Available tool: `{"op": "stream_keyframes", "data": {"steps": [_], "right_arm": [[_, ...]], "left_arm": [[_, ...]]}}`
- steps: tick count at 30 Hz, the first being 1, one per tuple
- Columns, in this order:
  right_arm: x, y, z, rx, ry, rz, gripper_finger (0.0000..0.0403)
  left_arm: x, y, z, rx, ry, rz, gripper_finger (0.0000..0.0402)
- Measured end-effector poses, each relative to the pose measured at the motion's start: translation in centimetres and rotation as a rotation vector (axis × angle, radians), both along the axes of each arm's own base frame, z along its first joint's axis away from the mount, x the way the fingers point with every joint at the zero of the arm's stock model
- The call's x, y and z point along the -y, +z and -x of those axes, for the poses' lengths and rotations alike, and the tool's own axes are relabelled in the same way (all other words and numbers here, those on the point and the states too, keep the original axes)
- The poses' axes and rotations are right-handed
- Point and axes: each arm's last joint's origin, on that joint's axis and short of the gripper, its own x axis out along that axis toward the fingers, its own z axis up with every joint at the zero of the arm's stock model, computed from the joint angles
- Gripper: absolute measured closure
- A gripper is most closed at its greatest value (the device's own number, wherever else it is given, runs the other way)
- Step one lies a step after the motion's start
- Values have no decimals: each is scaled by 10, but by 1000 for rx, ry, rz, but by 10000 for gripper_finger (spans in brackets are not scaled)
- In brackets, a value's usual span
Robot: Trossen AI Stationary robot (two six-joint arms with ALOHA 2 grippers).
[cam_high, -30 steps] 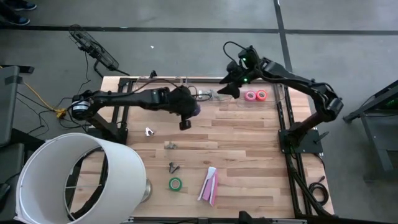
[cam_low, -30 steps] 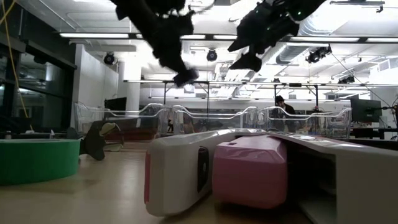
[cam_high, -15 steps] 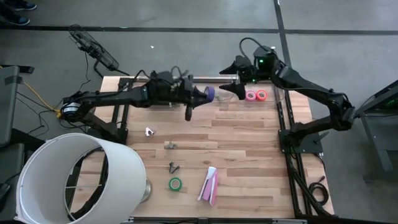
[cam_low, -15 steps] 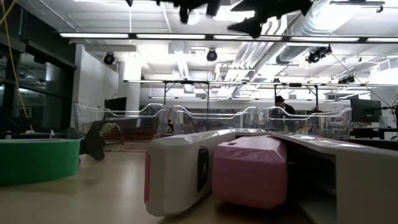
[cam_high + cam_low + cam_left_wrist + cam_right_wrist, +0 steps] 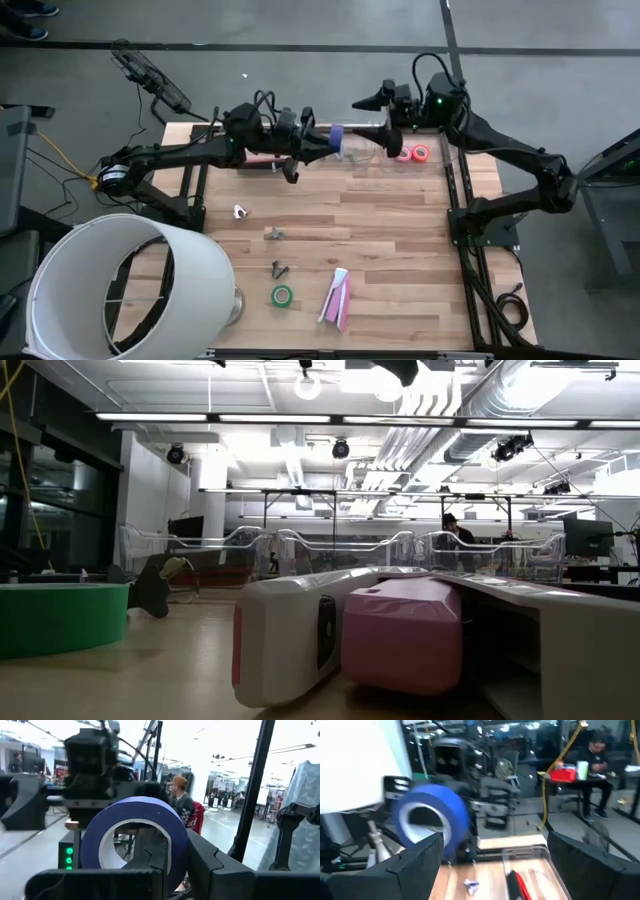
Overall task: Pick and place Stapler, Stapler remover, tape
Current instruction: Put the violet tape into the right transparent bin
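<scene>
High above the table's far edge, the left gripper [image 5: 325,140] is clenched on a purple tape roll [image 5: 337,138], presenting it toward the right gripper [image 5: 375,113], whose fingers stand spread wide and empty just beside it. On the wooden table [image 5: 400,240] lie a green tape roll [image 5: 283,295] and a pink stapler [image 5: 337,297].

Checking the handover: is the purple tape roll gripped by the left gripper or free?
Gripped. The left gripper is shut on the purple tape roll, held in the air facing the open right gripper.
</scene>
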Motion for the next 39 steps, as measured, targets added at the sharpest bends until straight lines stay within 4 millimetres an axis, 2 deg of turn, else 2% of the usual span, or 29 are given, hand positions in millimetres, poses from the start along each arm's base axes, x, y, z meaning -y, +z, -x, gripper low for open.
{"op": "stream_keyframes", "data": {"steps": [5, 24, 34, 39], "right_arm": [[-11, 1, -8, 12, -27, 27, 55], [-29, 1, -20, 28, -102, 64, 55], [-23, -14, -37, -12, -131, 39, 55], [-21, -14, -38, -12, -204, 31, 55]], "left_arm": [[0, 0, 0, -3, 6, 4, 365], [0, 0, 0, -4, 7, 5, 365], [0, -2, -1, -13, 9, 8, 365], [0, -2, -1, -14, 15, 11, 365]]}}
